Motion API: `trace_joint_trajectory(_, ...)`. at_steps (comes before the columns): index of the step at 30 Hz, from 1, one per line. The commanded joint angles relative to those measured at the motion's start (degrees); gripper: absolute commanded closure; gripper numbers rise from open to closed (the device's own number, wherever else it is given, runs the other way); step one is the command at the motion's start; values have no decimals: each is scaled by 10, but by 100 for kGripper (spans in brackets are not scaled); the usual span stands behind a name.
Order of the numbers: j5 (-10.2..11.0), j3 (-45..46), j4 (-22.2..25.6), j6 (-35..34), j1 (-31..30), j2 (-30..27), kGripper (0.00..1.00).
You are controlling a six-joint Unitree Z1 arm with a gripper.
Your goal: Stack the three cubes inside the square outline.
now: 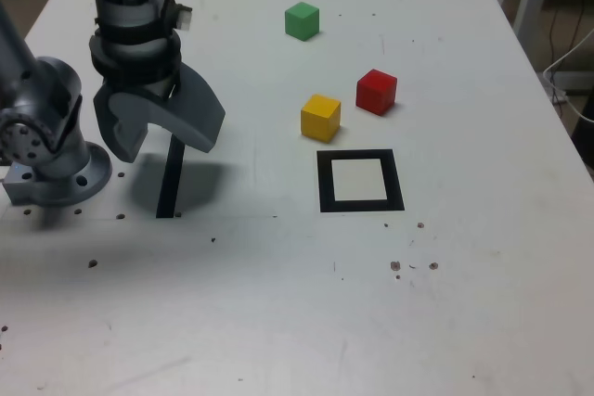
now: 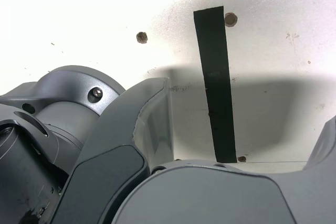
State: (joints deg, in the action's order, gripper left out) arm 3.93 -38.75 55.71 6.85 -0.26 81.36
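Open-jawed and holding nothing, the grey end effector [image 1: 167, 127] hovers over a straight black tape strip [image 1: 171, 178] at the exterior view's left. Near the view's centre, a yellow cube [image 1: 320, 118] sits just above a square black tape outline [image 1: 360, 181], a red cube [image 1: 376, 92] to its upper right; a green cube [image 1: 302, 21] stands at upper centre on the white desk [image 1: 232, 312].

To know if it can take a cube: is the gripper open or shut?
Open: the gripper's jaws stand wide apart, with the black strip visible between them.
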Motion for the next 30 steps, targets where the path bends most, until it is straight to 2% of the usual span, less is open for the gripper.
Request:
trace_joint_trajectory(1, 1, -1, -1, -1, -1, 2, 1)
trace_joint_trajectory(25, 5, -4, 2, -1, -1, 2, 1)
trace_joint_trajectory(30, 10, -28, 18, 0, -1, 3, 1)
